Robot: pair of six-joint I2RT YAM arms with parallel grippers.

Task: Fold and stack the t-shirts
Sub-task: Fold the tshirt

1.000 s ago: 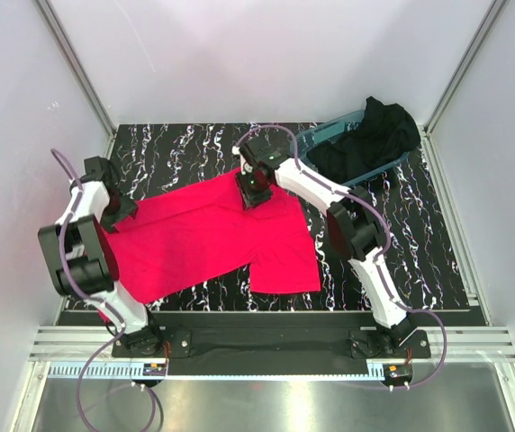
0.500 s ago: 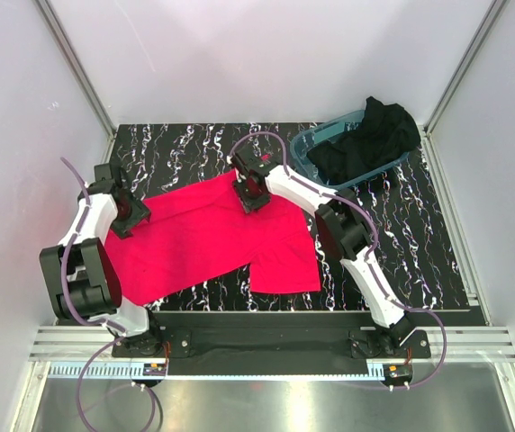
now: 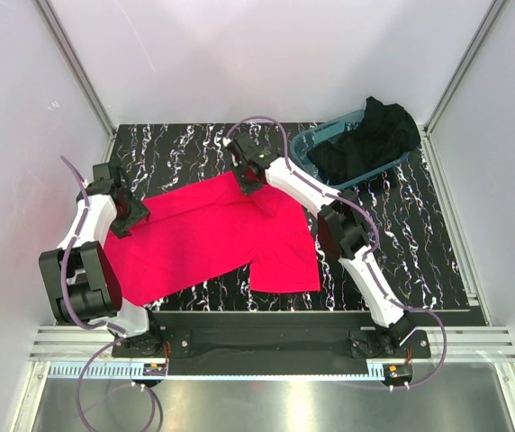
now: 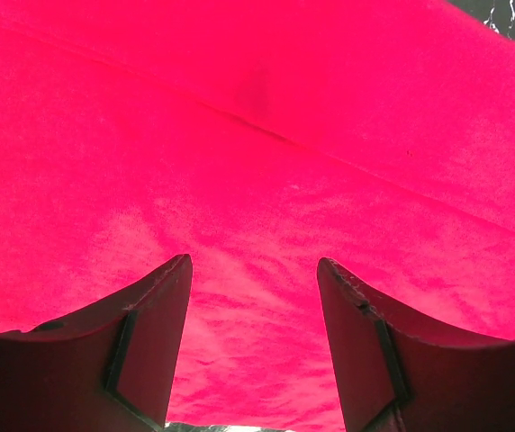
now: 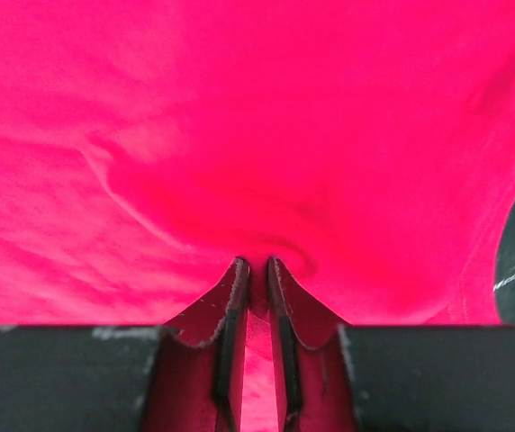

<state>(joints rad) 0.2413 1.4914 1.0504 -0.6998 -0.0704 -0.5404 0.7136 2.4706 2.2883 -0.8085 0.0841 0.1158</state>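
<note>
The pinkish-red t-shirt [image 3: 208, 236] lies spread on the black marbled table, and it fills the left wrist view [image 4: 257, 135] and the right wrist view [image 5: 239, 117]. My right gripper [image 3: 249, 177] is shut on a pinch of the red shirt's far edge [image 5: 256, 274], with cloth puckered at the fingertips. My left gripper [image 3: 129, 214] is open over the shirt's left end, jaws wide apart with flat cloth between them [image 4: 254, 306]. The black t-shirt [image 3: 370, 135] lies bunched in the teal tub at the back right.
The clear teal plastic tub [image 3: 310, 141] stands at the back right of the table [image 3: 420, 234]. White walls and metal posts close in the left, right and far sides. A black rail runs along the near edge [image 3: 266, 319].
My right gripper has moved toward the far edge with the red shirt's edge pinched, pulling the cloth that way. My left gripper has shifted right onto the shirt's left end.
</note>
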